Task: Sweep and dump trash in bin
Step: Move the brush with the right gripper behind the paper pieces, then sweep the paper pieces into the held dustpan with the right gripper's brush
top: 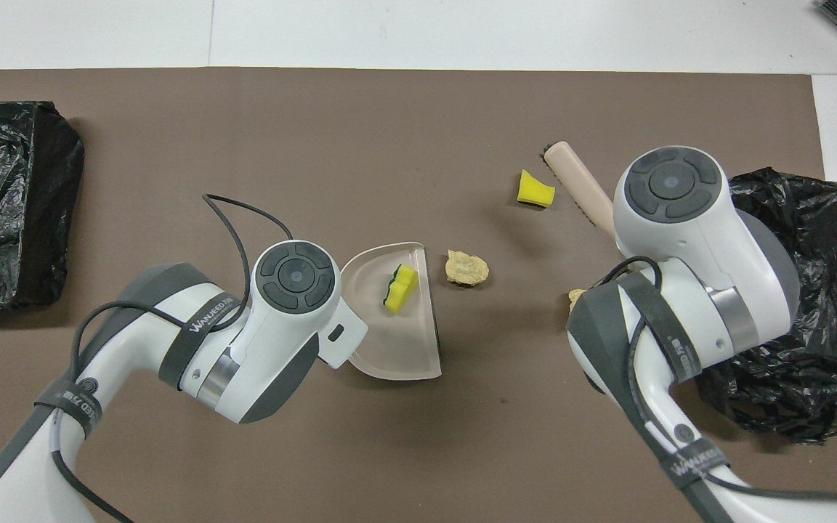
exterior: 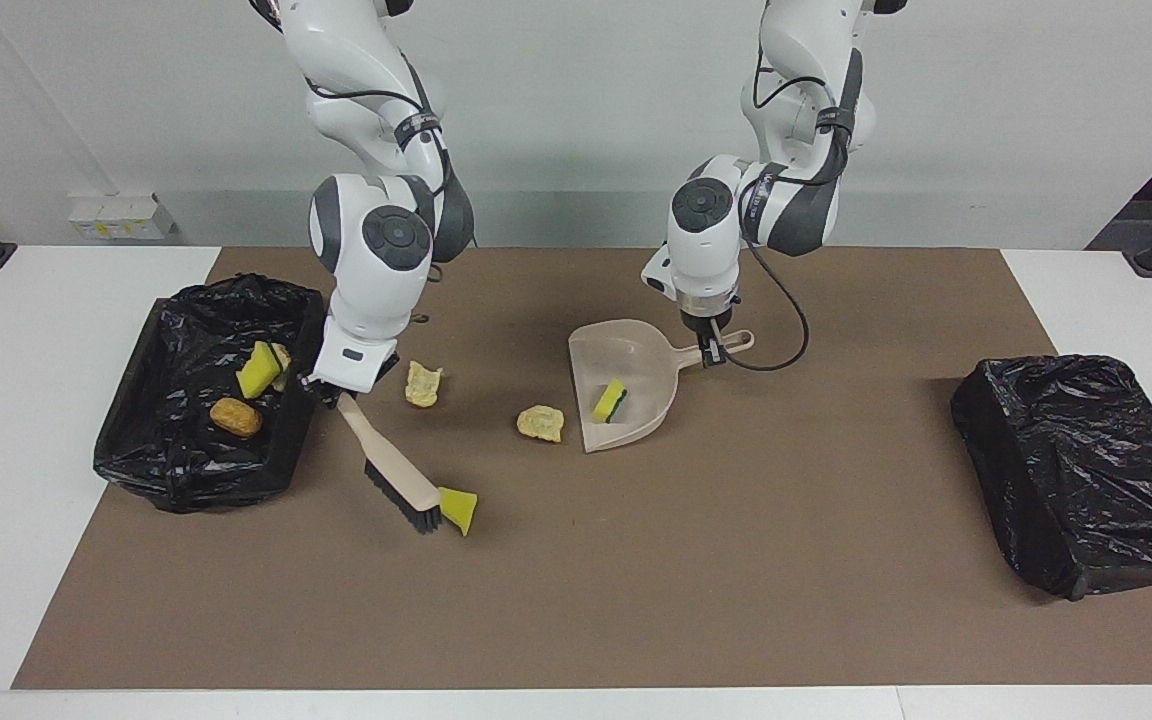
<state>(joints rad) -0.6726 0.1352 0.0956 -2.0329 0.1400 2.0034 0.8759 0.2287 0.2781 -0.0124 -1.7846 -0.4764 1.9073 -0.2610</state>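
Note:
My left gripper [exterior: 711, 352] is shut on the handle of the beige dustpan [exterior: 641, 365], which rests on the mat with a yellow-green sponge [exterior: 609, 400] in it. My right gripper [exterior: 332, 388] is shut on the handle of the beige brush [exterior: 398, 472]. The brush's bristles are held clear of a yellow sponge chunk [exterior: 459, 508]. One pale foam bit [exterior: 541, 423] lies just outside the dustpan's mouth. Another [exterior: 423, 383] lies nearer the right gripper. The black-lined bin [exterior: 186, 470] holds a yellow sponge [exterior: 259, 369] and an orange-brown piece [exterior: 236, 417].
A second black-bagged bin [exterior: 1086, 470] stands at the left arm's end of the brown mat [exterior: 636, 600]. In the overhead view the arms' bodies hide both grippers; the dustpan [top: 389, 349], the brush [top: 580, 185] and the yellow chunk [top: 535, 189] show.

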